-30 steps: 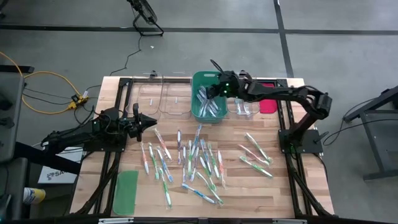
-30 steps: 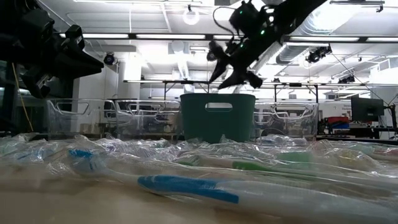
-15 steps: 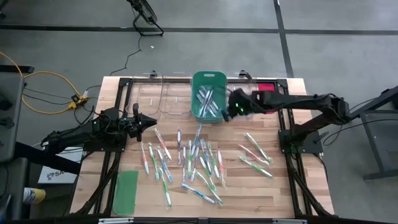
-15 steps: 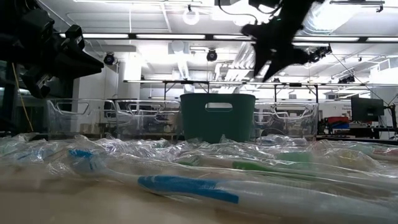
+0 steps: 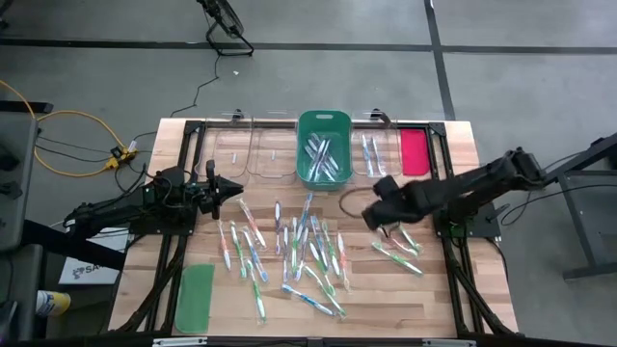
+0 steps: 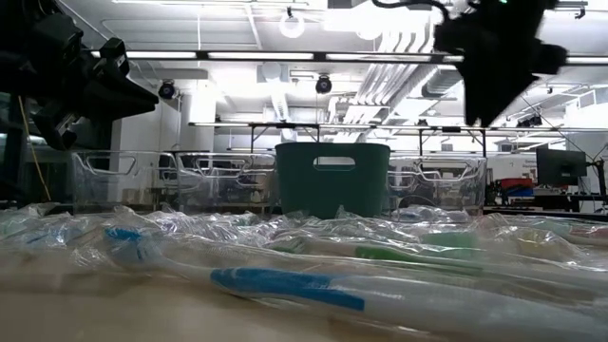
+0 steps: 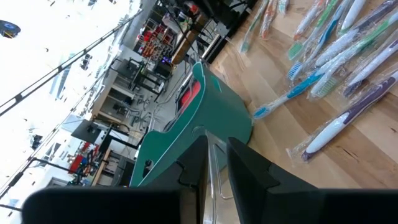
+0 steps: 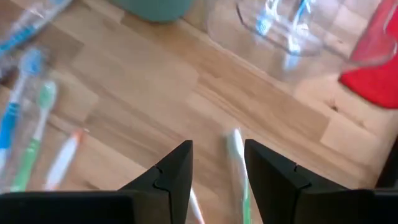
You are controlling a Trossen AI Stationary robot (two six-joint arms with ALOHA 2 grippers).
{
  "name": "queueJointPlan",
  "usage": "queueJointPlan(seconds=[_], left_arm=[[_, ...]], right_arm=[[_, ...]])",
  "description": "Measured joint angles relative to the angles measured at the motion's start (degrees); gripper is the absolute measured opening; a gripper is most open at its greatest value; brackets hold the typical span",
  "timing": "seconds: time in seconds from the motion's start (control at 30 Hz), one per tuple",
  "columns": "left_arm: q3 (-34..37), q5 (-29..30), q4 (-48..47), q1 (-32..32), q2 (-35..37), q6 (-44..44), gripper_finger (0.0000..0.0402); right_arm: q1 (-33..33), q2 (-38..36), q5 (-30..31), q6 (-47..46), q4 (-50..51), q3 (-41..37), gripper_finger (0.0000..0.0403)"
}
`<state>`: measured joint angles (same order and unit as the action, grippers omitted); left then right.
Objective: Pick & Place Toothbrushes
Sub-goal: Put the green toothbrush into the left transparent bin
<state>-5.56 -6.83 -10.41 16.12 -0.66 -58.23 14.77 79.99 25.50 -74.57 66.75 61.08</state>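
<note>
1. The right gripper [image 5: 370, 214] hangs over the wooden surface [image 5: 453, 289], between the green bin [image 5: 323, 122] and the small group of toothbrushes on the right side. Its fingers [image 8: 171, 168] are open with a clear gap, and nothing is between them.
2. The toothbrushes [image 5: 308, 253] lie scattered across the middle of the surface, in clear wrappers. Some more already lie inside the green bin, and a few in the clear bin [image 5: 373, 154] just beside it. A red lid [image 5: 414, 151] lies next to that clear bin.
3. In the right wrist view one green toothbrush [image 8: 235, 155] lies on the wood directly ahead of the open fingers, so I judge that this step is the approach for a new pick.
4. The next move probably calls for lowering the right gripper over that brush with one finger on each side of the thin handle, then closing. The handle is slim and wrapped, so it may slip.
5. The left gripper [image 5: 231, 189] waits above the left part of the surface, near the pile; its fingers [image 7: 249, 171] stand slightly apart and hold nothing.
6. A green lid [image 5: 196, 297] lies near the front left corner.
</note>
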Motion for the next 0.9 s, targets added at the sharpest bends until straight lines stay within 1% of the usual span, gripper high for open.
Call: queueJointPlan(seconds=[0.13, 0.3, 0.47, 0.6, 0.77, 0.9], left_arm=[[0.0, 0.0, 0.0, 0.0, 0.0, 0.0, 0.0055], [0.0, 0.0, 0.0, 0.0, 0.0, 0.0, 0.0055], [0.0, 0.0, 0.0, 0.0, 0.0, 0.0, 0.0055], [0.0, 0.0, 0.0, 0.0, 0.0, 0.0, 0.0055], [0.0, 0.0, 0.0, 0.0, 0.0, 0.0, 0.0055], [0.0, 0.0, 0.0, 0.0, 0.0, 0.0, 0.0055]], right_arm=[[4.1, 0.0, -0.8, -6.8, -0.6, -5.3, 0.0138], [6.9, 0.0, -4.2, -13.9, -3.2, -11.4, 0.0138], [7.8, 0.0, -7.7, -14.4, -8.3, -16.0, 0.0138], [7.8, 0.0, -8.4, -14.9, -12.2, -19.4, 0.0138], [7.8, 0.0, -8.9, -19.3, -12.6, -22.1, 0.0138], [7.8, 0.0, -9.6, -19.9, -14.4, -23.7, 0.0138]])
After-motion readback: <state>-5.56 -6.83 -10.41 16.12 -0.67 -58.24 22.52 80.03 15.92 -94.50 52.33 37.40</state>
